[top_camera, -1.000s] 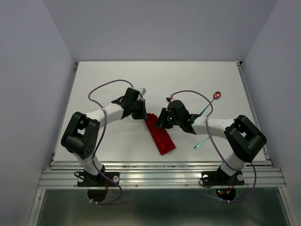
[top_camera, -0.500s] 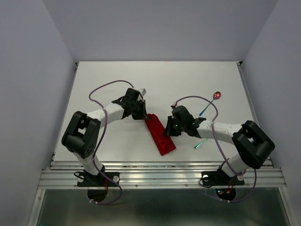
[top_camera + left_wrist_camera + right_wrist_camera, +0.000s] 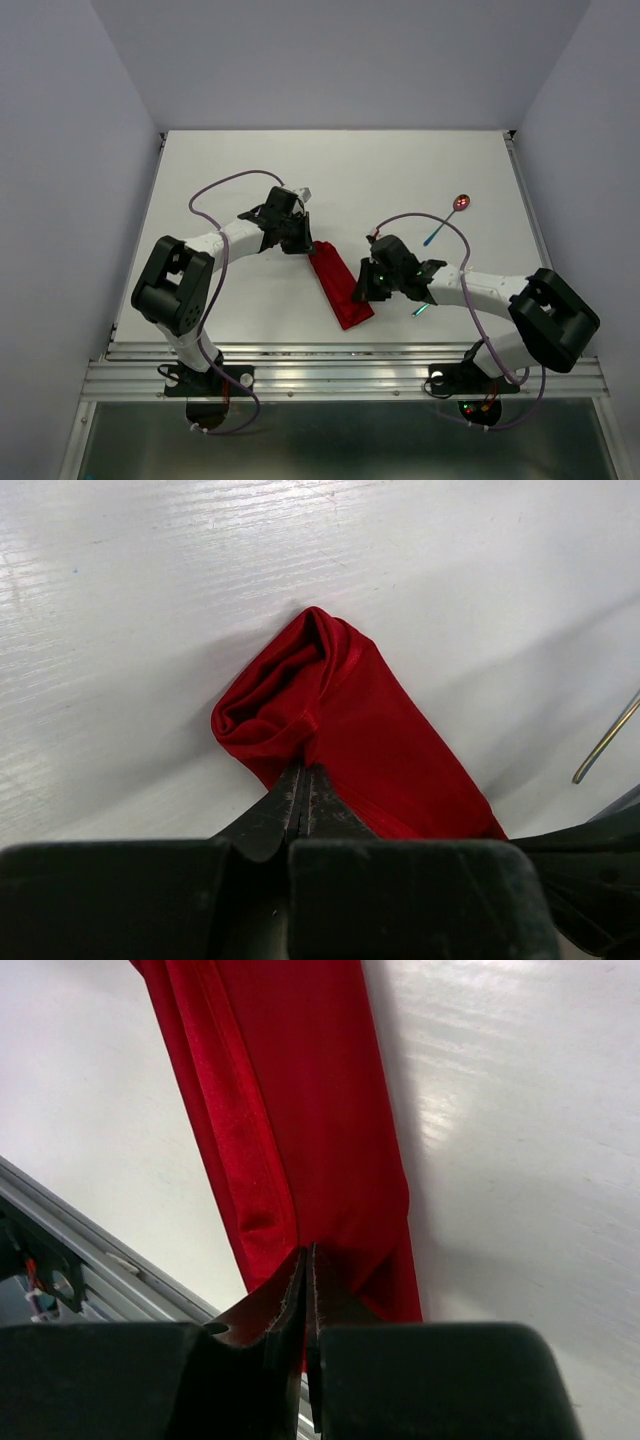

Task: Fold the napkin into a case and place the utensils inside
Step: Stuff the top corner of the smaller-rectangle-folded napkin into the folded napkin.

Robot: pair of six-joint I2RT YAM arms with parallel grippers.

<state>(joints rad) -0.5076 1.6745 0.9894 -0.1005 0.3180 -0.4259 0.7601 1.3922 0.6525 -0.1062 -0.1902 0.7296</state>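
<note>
The red napkin (image 3: 340, 285) lies on the white table, folded into a narrow strip that runs from far left to near right. It also shows in the left wrist view (image 3: 380, 730) and the right wrist view (image 3: 290, 1090). My left gripper (image 3: 308, 247) is shut on its bunched far end (image 3: 304, 772). My right gripper (image 3: 360, 292) is shut, its tips resting on the strip near its near end (image 3: 308, 1252). The spoon (image 3: 461, 202) with its red-pink bowl lies at the far right. The teal-handled fork (image 3: 424, 308) lies mostly under my right arm.
The table's metal rail (image 3: 340, 365) runs along the near edge, close in front of the napkin's near end, and also shows in the right wrist view (image 3: 90, 1220). Purple cables loop over both arms. Grey walls enclose the table on three sides.
My right gripper has slid along the napkin from its far end toward its near end. The napkin and my left gripper have not moved.
</note>
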